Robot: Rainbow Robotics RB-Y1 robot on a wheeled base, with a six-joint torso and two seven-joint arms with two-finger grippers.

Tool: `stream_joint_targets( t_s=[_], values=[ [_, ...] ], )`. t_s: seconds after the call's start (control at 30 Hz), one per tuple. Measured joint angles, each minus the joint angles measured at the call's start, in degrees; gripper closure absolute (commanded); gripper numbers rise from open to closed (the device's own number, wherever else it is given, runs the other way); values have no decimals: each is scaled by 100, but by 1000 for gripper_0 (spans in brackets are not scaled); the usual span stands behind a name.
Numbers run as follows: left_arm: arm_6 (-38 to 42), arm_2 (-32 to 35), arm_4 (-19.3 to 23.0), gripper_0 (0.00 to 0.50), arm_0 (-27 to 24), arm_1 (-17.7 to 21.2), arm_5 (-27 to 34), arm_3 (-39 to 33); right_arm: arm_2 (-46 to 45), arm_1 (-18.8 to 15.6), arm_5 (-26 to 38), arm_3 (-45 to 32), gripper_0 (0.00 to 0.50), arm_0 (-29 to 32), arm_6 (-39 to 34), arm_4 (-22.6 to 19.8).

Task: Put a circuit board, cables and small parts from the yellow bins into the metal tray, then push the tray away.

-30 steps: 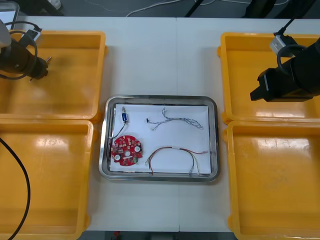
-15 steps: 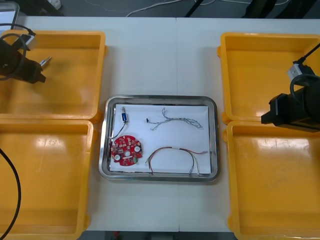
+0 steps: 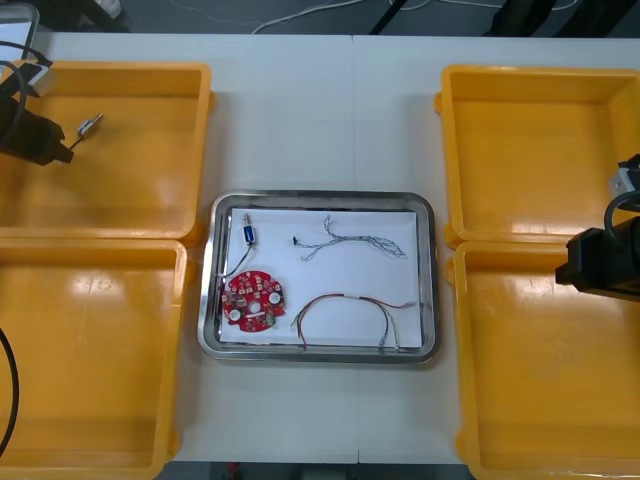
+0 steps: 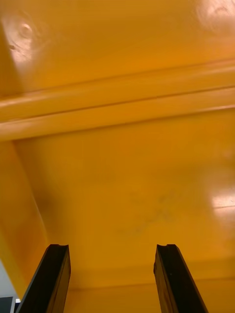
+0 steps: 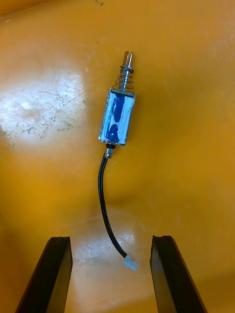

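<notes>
The metal tray (image 3: 426, 275), white inside, sits mid-table. In it lie a round red circuit board (image 3: 252, 299), a small blue metal part (image 3: 246, 229) on a black lead, a twisted blue and white cable (image 3: 352, 240) and a red and yellow cable (image 3: 350, 310). My left gripper (image 3: 58, 148) hangs over the far left yellow bin (image 3: 150, 190), open. Just beyond its fingertips lies a small metal part (image 3: 90, 125), seen close in the left wrist view (image 5: 117, 117) with blue body, spring and black lead; the left gripper (image 5: 110, 244) is clear of it. My right gripper (image 4: 112, 252) is open over bare bin floor.
The right arm (image 3: 605, 262) sits at the table's right edge over the rims between the far right bin (image 3: 520, 150) and near right bin (image 3: 540, 370). The near left bin (image 3: 90, 350) shows a bare floor. Bare table lies beyond the tray.
The left gripper has drawn back to the left, away from the small metal part, which stays put in the far left bin. The right arm has swung right and nearer, off the far right bin.
</notes>
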Motion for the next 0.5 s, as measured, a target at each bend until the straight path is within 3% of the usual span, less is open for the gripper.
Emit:
stream_joint_targets(
  t_s=[0.5],
  values=[
    [0, 292, -559, 30, 81, -6, 0, -1, -374, -91, -1, -43, 0, 601, 9, -23]
  ],
)
